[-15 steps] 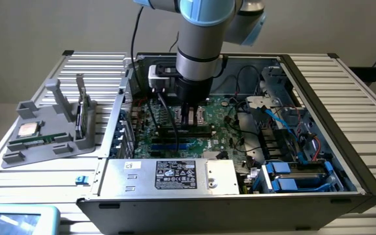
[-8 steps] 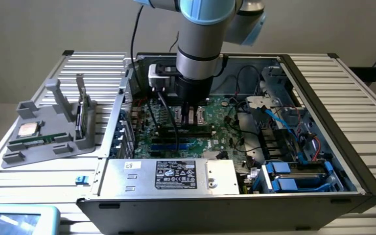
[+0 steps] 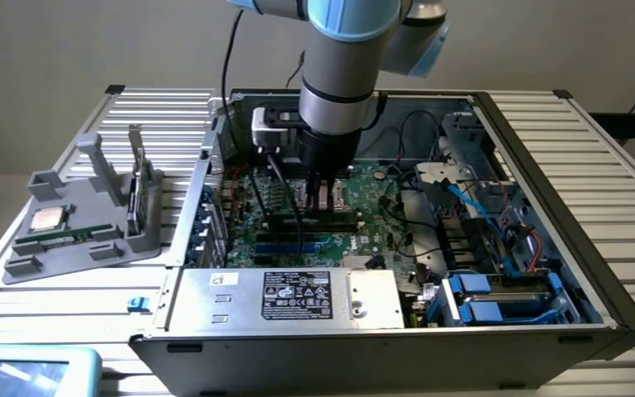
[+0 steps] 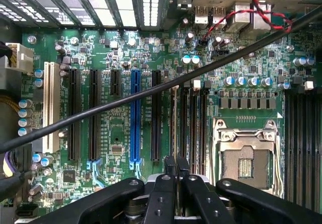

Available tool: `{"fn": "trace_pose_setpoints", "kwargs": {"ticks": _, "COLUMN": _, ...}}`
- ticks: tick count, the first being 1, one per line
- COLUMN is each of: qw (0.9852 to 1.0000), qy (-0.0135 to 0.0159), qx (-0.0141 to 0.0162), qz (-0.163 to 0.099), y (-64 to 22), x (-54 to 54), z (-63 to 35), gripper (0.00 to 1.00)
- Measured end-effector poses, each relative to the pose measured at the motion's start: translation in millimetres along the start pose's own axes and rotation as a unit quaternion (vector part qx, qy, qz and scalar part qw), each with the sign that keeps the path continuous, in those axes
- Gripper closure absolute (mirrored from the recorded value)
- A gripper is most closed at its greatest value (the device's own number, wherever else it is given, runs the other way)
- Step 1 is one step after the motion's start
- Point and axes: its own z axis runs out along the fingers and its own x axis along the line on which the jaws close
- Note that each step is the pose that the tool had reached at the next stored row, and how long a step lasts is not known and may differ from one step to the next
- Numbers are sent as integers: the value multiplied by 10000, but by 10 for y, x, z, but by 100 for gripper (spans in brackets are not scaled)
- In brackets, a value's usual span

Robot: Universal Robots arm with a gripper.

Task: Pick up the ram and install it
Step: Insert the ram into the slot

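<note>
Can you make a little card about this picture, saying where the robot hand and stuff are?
place: open computer case on a slatted table
hand: shut, low over the long slots beside the empty socket
ram: cannot tell if the hand holds it
tray: grey, at the exterior view's left, with a silver chip
cable: black, stretched across in front of the slots

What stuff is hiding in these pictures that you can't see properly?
- Exterior view: whether the gripper holds the ram; it is too small, and the arm stands in front.
- Wrist view: what lies under the gripper's shut tips, hidden by the gripper itself.
- Wrist view: parts of the slots, crossed by a black cable.
- Exterior view: the label's print, too small to read.
</note>
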Motion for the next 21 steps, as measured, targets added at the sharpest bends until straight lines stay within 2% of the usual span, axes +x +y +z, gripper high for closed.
{"fn": "trace_pose_setpoints", "kwargs": {"ticks": 1, "qw": 10000, "qy": 0, "qx": -27, "qz": 1, "y": -3, "x": 0, "z": -1, "gripper": 89}}
{"fn": "trace_pose_setpoints", "kwargs": {"ticks": 2, "qw": 10000, "qy": 0, "qx": -37, "qz": 2, "y": -4, "x": 1, "z": -1, "gripper": 89}}
{"fn": "trace_pose_setpoints", "kwargs": {"ticks": 11, "qw": 10000, "qy": -1, "qx": -42, "qz": 2, "y": -36, "x": 1, "z": -3, "gripper": 89}}
{"fn": "trace_pose_setpoints", "kwargs": {"ticks": 14, "qw": 10000, "qy": 0, "qx": -72, "qz": 1, "y": -37, "x": 0, "z": -4, "gripper": 89}}
{"fn": "trace_pose_setpoints", "kwargs": {"ticks": 21, "qw": 10000, "qy": 0, "qx": -73, "qz": 1, "y": -38, "x": 1, "z": -2, "gripper": 89}}
